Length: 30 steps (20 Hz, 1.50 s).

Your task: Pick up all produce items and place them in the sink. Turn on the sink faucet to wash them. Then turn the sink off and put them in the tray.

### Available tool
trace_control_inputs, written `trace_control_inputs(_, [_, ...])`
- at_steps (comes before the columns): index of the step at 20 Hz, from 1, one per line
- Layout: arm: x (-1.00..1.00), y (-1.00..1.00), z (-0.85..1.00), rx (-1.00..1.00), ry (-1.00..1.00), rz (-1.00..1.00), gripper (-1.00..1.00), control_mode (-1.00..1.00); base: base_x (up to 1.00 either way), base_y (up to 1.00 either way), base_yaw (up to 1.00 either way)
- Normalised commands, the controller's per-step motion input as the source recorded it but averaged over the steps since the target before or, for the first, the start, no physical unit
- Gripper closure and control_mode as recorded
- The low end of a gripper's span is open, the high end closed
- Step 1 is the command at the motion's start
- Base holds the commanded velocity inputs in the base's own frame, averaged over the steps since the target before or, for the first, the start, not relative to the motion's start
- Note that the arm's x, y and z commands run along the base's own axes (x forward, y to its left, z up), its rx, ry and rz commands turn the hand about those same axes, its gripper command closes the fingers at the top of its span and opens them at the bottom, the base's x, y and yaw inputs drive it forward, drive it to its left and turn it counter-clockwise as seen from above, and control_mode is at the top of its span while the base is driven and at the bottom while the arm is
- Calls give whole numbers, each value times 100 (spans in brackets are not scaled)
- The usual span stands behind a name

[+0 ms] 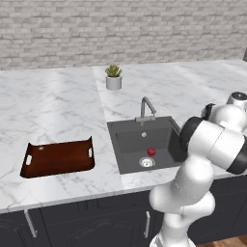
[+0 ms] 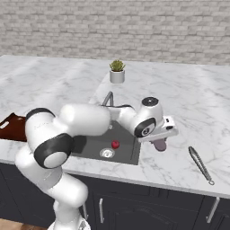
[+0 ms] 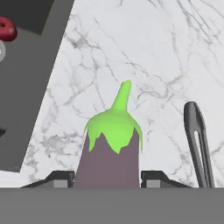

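The purple vegetable with a green tip [image 3: 113,144] stands between my two fingertips, and my gripper [image 3: 108,178] is shut on its sides. From the right base view the gripper [image 2: 160,140] hangs over the marble counter just right of the sink [image 2: 90,144], with the purple vegetable [image 2: 159,145] under the hand. The round red fruit [image 1: 151,151] lies in the sink [image 1: 130,140] beside the silver drain. Behind the basin rises the faucet [image 1: 146,108]. The reddish-brown tray [image 1: 58,157] sits on the counter to the left.
A dark metal utensil [image 2: 201,165] lies on the counter right of the gripper, close to the front edge. A potted succulent [image 1: 114,77] stands behind the faucet. A brick wall closes the back.
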Motion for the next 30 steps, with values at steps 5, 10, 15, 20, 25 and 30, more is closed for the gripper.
trace_control_inputs(5, [0, 100, 66, -8, -1, -22, 100, -100, 0, 0, 0])
trace_control_inputs(10, [3, 99, 29, -1, 0, -18, 100, -100, 0, 0, 0])
trace_control_inputs(15, [23, 64, 1, 1, 1, -6, 100, -100, 0, 0, 0])
trace_control_inputs(20, [37, 46, 0, 4, 1, -2, 100, -100, 0, 0, 0])
trace_control_inputs(25, [10, 0, -4, 14, 6, 2, 100, -100, 0, 0, 0])
trace_control_inputs(30, [32, 0, -29, 20, 2, 10, 100, -100, 0, 0, 0])
